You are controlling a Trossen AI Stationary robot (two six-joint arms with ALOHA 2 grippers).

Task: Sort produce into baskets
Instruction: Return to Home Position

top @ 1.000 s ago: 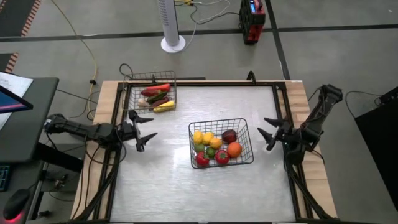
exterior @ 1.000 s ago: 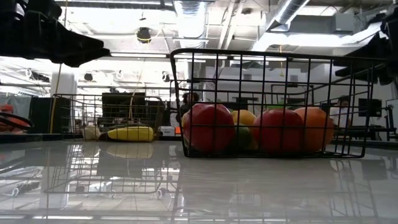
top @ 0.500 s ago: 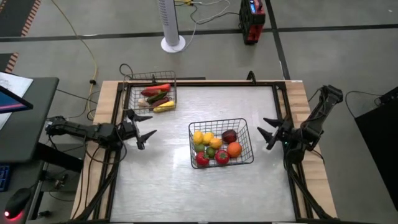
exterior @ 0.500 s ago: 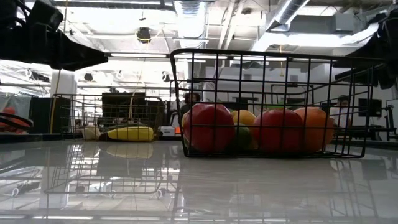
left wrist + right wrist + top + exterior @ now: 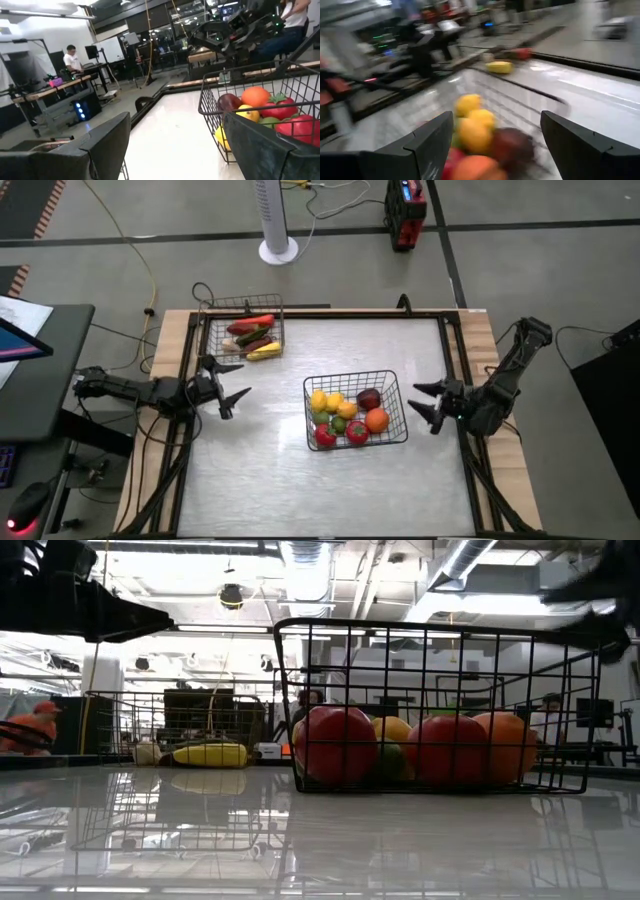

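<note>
While left gripper (image 5: 243, 381) hovers agape, right gripper (image 5: 418, 398) faces black basket (image 5: 352, 376), fingers spread.

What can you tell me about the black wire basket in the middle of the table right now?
The black wire basket is a rectangular open-grid box of thin dark wire, open-topped, standing flat on the pale table near its centre. Inside lie round pieces: three yellow, one maroon, one orange, two red, two green, all below the rim. Neither the left gripper nor the right gripper touches it; both are open, one at each side.
</note>
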